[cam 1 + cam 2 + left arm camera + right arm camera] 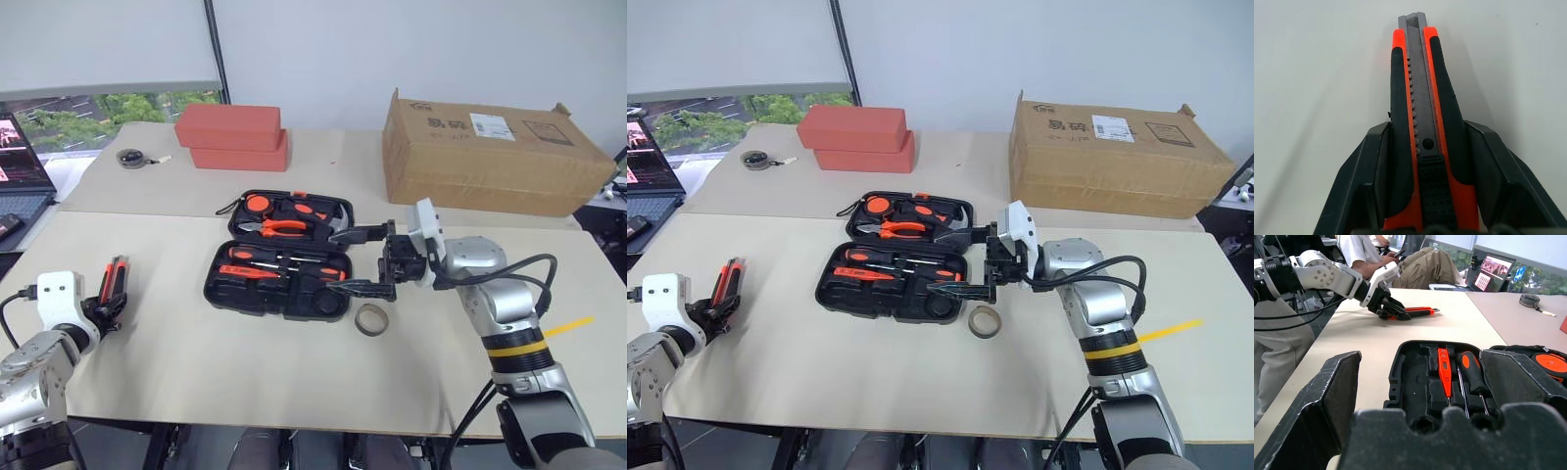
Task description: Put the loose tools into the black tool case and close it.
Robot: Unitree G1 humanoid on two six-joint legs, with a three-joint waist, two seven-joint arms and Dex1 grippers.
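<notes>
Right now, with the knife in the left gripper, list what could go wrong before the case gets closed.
1. The left gripper holds the utility knife lengthwise, most of it jutting past the fingers; it could swivel or slip in transit.
2. The right gripper hangs open at the right edge of the black tool case, possibly blocking the knife's drop-off or the lid's swing.
3. The tape ring lies on the table outside the case and could be left behind.

The black tool case lies open and flat just beside the right gripper, screwdrivers and orange tester pen seated in its slots. The tape ring lies flat below that gripper. The black-orange utility knife sits clamped between the left gripper's fingers
</notes>
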